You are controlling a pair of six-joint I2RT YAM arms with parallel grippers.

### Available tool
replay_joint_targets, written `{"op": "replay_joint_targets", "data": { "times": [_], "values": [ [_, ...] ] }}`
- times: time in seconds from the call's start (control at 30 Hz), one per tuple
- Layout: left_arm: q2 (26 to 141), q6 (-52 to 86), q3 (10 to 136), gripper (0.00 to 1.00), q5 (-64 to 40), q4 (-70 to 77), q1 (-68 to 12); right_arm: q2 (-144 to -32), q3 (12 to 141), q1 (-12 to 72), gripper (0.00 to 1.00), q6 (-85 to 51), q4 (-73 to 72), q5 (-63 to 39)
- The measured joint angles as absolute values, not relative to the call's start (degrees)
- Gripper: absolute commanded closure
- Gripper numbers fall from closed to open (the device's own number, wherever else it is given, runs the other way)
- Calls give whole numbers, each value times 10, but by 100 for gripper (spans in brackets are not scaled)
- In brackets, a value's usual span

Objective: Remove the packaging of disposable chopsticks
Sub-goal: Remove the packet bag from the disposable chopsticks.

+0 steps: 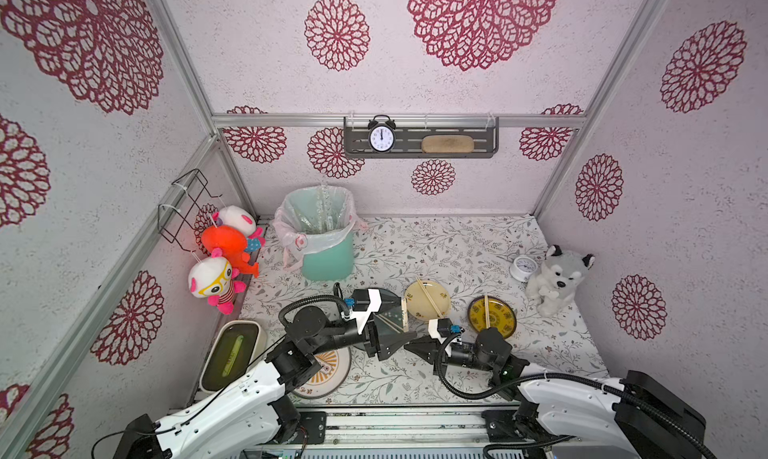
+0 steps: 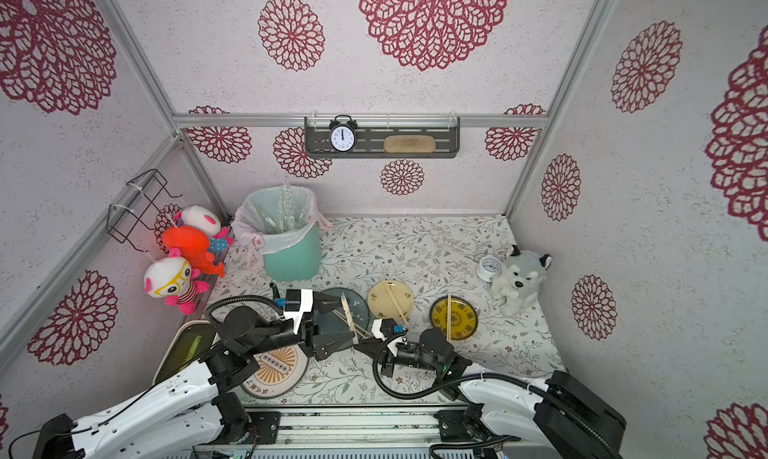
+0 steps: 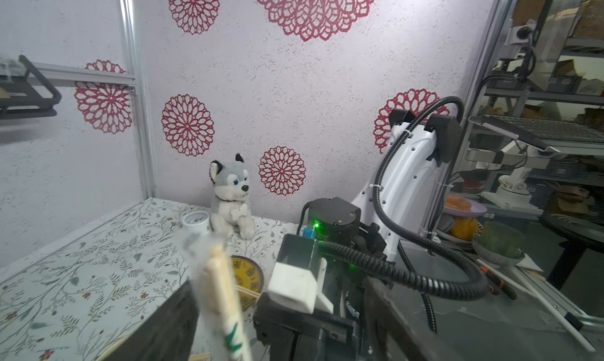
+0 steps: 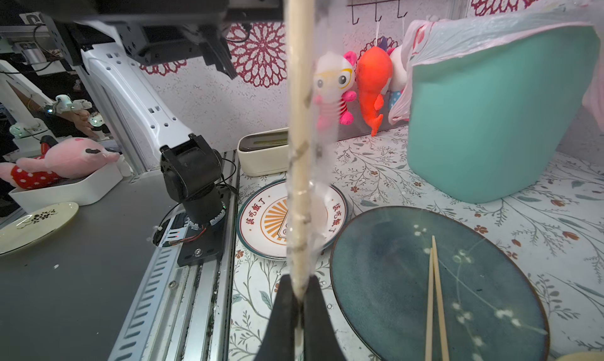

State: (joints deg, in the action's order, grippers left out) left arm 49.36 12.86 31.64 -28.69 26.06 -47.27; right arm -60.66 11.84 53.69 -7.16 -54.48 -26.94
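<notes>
Bright, even light from above; shadows soft and weak beside the green bin [image 1: 328, 257]. Orange plush [image 1: 224, 243] blown out, glowing. Top views bow the frame posts [image 1: 181, 53] toward the edges. Wrist views: sleeved disposable chopsticks [image 3: 225, 297] close to lens, blurred; background sharp. Sheen on dark blue plate [image 4: 392, 261].

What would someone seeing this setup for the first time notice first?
Near the front centre of the floral-patterned table, the right hand is shut on pale wooden chopsticks in a clear plastic sleeve. At the table's back left stands a mint-green bin with a pink-white liner. A bright orange plush whale hangs beside it at the left edge.
</notes>
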Motion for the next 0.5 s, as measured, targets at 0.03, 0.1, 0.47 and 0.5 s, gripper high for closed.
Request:
{"op": "replay_joint_targets", "data": {
  "times": [0.03,0.1,0.47,0.5],
  "values": [
    [494,128,316,20,-286,254,-466,-604,117,537,100,-72,-546,-269],
    [494,129,316,21,-284,244,-458,-599,116,537,100,-72,-546,-269],
    [498,138,301,24,-288,257,-453,-596,116,538,100,-71,-549,-267],
    [497,136,310,28,-289,256,-452,-598,115,539,100,-71,-551,-267]
  ]
}}
